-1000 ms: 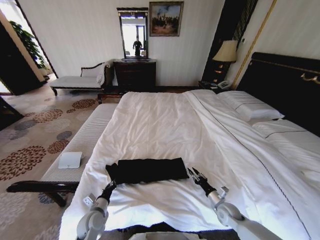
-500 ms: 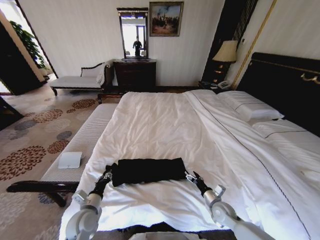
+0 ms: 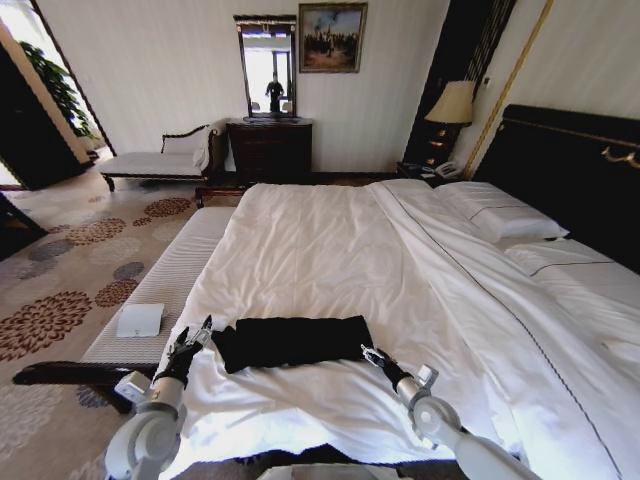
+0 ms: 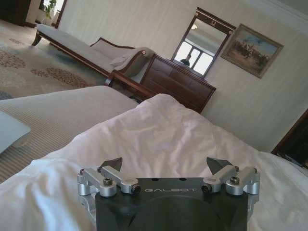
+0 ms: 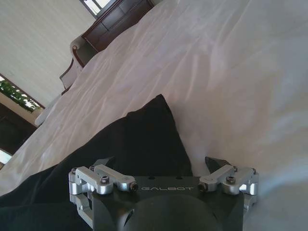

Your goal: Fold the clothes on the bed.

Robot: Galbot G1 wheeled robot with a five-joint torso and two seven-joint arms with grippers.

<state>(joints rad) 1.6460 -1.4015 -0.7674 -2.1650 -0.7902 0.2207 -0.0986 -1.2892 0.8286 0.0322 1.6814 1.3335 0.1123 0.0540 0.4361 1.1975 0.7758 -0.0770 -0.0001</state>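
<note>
The clothes (image 3: 292, 341) are a black shirt lying as a flat, long folded band on the white duvet of the bed (image 3: 330, 250), near its foot end. My left gripper (image 3: 190, 338) stands open just off the band's left end, over the duvet edge; in the left wrist view the left gripper (image 4: 166, 163) has nothing but white duvet between its fingers. My right gripper (image 3: 371, 354) is open at the band's right end. In the right wrist view the right gripper (image 5: 160, 162) hovers over a corner of the black clothes (image 5: 139, 139).
A long cushioned bench (image 3: 160, 290) runs along the bed's left side with a white flat item (image 3: 140, 320) on it. Pillows (image 3: 505, 215) and a dark headboard (image 3: 570, 170) are at the right. A dresser (image 3: 270, 150) with a mirror stands at the far wall.
My left gripper has moved left, off the shirt's left end toward the bed edge. The right gripper has shifted slightly left, closer to the shirt's right end. The shirt lies as before.
</note>
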